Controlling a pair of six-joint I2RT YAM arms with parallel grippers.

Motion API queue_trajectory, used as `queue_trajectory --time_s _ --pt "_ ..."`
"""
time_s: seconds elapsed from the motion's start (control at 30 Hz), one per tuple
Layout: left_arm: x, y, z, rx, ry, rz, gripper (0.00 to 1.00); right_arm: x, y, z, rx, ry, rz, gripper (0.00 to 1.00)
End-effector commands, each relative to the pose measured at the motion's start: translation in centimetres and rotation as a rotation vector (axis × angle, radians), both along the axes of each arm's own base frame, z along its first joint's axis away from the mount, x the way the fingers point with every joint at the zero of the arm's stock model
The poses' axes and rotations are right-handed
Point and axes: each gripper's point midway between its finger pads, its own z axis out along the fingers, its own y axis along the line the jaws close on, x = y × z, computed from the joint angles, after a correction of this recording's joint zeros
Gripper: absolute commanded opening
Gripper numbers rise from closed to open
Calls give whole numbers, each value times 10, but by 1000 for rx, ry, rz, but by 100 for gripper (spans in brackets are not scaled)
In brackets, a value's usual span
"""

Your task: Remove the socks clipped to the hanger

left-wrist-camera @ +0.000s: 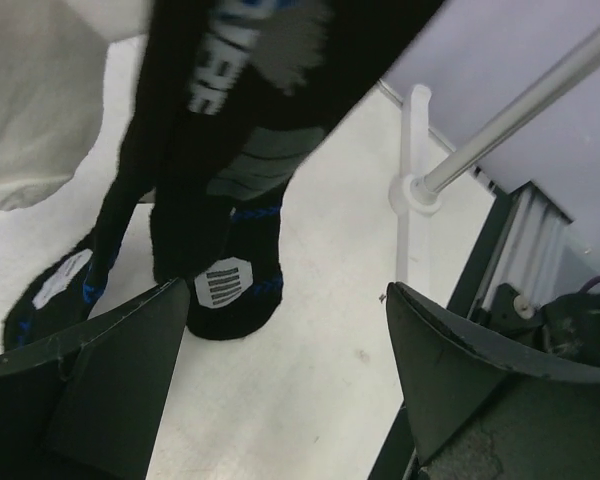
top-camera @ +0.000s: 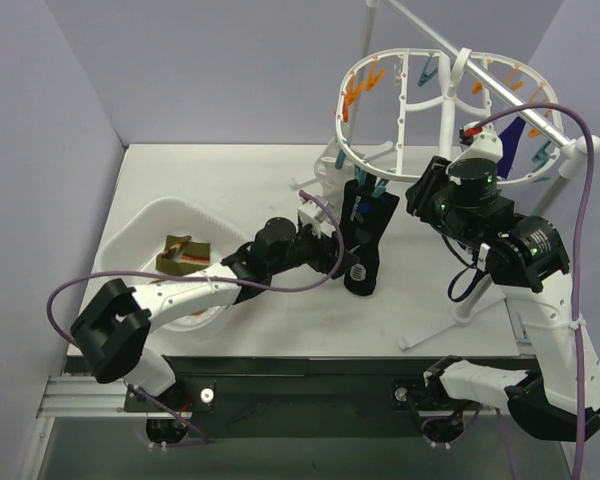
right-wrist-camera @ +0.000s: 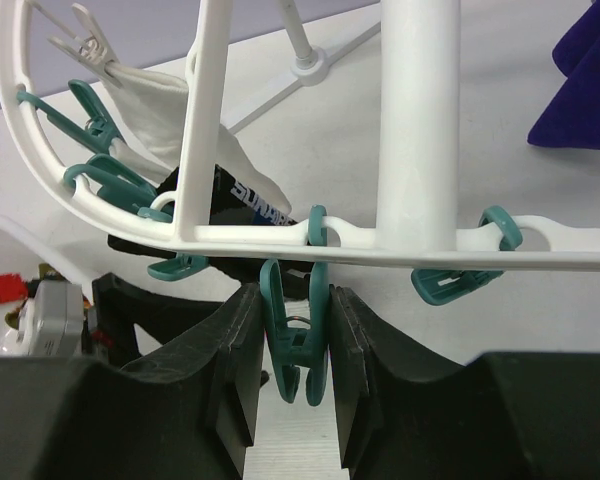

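Note:
The white oval hanger (top-camera: 400,62) hangs from a stand at the back right, with teal and orange clips. Two black socks with white print (top-camera: 368,240) hang from its near-left rim, toes above the table. A white sock (top-camera: 330,170) hangs beside them and a dark purple sock (top-camera: 510,135) at the right. My left gripper (top-camera: 332,248) is open and empty, just left of the black socks (left-wrist-camera: 220,200). My right gripper (right-wrist-camera: 296,350) is shut on a teal clip (right-wrist-camera: 295,340) dangling under the hanger rim (right-wrist-camera: 280,240). No sock shows in that clip.
A white tub (top-camera: 150,225) at the left holds an orange-brown patterned sock (top-camera: 183,250). The stand's white feet (top-camera: 450,325) and pole (left-wrist-camera: 520,110) stand on the table at the right. The purple sock (right-wrist-camera: 585,90) hangs right of the thick white rib (right-wrist-camera: 415,120).

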Motion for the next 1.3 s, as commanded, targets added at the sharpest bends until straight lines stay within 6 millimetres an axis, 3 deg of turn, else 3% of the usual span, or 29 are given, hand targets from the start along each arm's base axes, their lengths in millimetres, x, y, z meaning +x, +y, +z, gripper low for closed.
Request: queue_trajectory --time_s 0.0,0.07,0.37,0.5,0.6,0.7,0.77,0.83,0.97,1.1,1.17,1.2,1.27 --pt "26 -13 21 -220 135 -23 91 -6 -5 -1 -7 14 0 0" --pt "27 -18 24 -274 175 -45 91 -6 -4 -1 -4 16 2 0" --pt "41 -34 -3 -262 204 -9 82 -6 -3 -7 -10 30 7 0" --pt "35 -43 -1 -280 196 -41 58 -6 -3 -12 -17 41 4 2" --pt "31 -46 -2 -273 176 -43 47 -5 -3 -14 -19 46 5 7" --pt "31 -45 -1 -259 151 -40 26 -6 -2 -15 -22 49 12 10" --pt "29 -45 -2 -241 146 -28 6 -5 -2 -16 -27 53 14 13" --pt "26 -42 3 -227 112 -12 0 -6 -2 -16 -27 53 14 16" --pt "2 -42 9 -179 62 -14 0 -7 -1 -19 -33 70 25 28" --pt "-40 -42 24 -199 36 -60 0 -8 1 -26 -50 108 38 40" --pt "-53 -40 22 -190 39 -66 0 -10 3 -29 -47 121 49 46" --pt "-59 -37 31 -205 25 -66 0 -11 3 -29 -45 124 54 49" --pt "-74 -36 29 -193 28 -81 0 -13 6 -31 -36 135 71 54"
